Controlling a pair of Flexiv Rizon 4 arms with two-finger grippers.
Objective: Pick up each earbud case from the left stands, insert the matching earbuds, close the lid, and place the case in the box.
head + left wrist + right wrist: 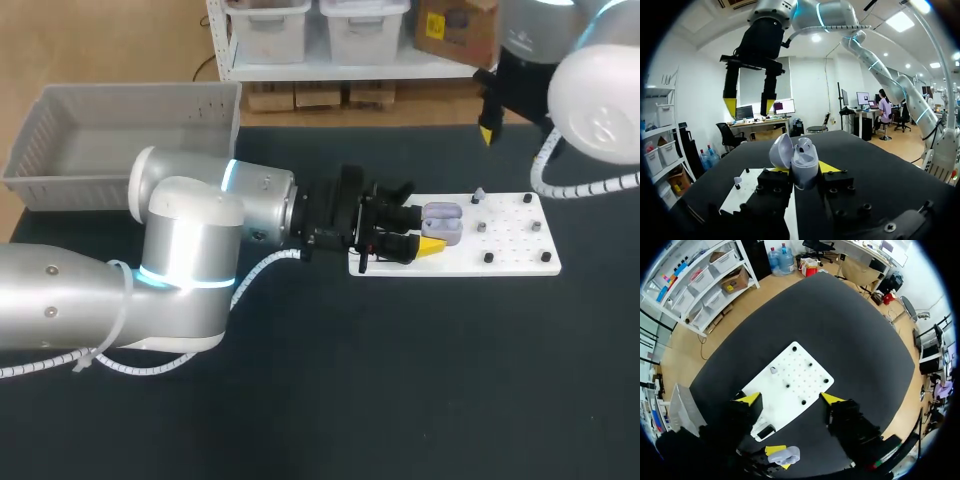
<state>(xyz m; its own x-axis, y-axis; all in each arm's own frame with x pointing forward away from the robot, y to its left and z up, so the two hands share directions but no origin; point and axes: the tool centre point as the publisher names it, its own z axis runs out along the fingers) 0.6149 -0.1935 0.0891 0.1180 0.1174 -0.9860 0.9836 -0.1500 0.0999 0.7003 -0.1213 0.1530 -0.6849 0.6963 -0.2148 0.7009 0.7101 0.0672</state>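
The left jaws pinch the open case (441,224) over the board (515,250) at 3 o'clock, the right jaws hang spread and empty at 2 o'clock, so filling it, shutting it and dropping it in the box (70,195) at 10 o'clock are left.

No legible txt, labels or nos. were seen: none on earbud case (443,222), white board (515,250) or box (140,88).
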